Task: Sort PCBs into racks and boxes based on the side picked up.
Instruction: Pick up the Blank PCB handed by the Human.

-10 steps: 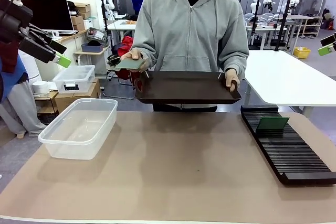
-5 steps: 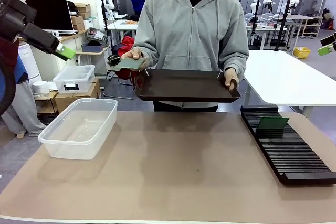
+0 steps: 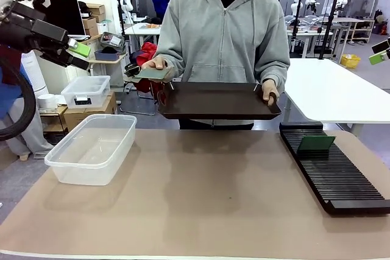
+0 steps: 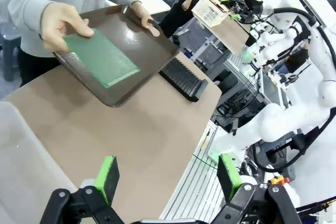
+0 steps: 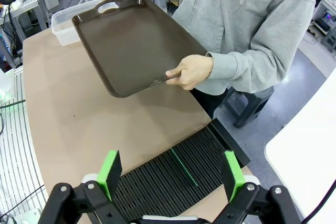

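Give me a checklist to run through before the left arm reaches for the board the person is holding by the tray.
1. Left gripper open: ok.
2. Right gripper open and apart from the tray: ok.
3. Held PCB gripped at one end by the person's hand, other end free to grasp: ok.
4. Tub upright, top open: ok.
5. Rack has free slots beside the standing PCB: ok.
6. Which side of the held PCB faces up: cannot tell.
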You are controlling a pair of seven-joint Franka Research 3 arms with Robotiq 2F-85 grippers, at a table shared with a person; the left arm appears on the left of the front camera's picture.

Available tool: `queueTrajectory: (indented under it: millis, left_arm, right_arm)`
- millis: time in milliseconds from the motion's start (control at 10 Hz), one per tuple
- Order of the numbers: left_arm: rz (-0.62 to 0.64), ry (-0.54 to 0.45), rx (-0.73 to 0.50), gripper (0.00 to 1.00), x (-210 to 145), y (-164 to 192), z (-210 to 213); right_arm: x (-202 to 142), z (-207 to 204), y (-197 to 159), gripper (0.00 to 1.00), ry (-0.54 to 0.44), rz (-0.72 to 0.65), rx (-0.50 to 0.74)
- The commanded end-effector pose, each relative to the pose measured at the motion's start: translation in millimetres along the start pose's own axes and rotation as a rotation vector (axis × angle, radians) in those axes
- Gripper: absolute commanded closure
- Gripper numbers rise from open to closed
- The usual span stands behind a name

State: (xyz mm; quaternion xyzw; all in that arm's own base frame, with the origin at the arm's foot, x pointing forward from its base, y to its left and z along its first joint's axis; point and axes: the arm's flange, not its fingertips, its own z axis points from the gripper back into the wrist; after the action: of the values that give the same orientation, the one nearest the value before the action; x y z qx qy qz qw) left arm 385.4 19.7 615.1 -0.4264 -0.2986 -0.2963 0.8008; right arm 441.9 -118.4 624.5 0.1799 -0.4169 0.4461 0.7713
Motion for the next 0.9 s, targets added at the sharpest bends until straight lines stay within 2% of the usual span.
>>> queueTrajectory:
  millis: [0,400,500,800]
  left_arm:
    - [0.005,0.007,-0.013,0.0,0,-10,1]
    - [0.003,0.019,0.005,0.0,0,-7,-1]
    - [0.161,-0.063,-0.042,0.0,9,6,-1]
    - [0.363,-0.145,-0.212,0.0,19,43,-4]
  right_arm:
    - [0,-1,1,0.0,0.007,-0.003,-0.003]
    - [0,-1,1,0.0,0.007,-0.003,-0.003]
    - [0,-1,1,0.0,0.007,-0.003,-0.003]
    - [0,-1,1,0.0,0.007,-0.003,-0.003]
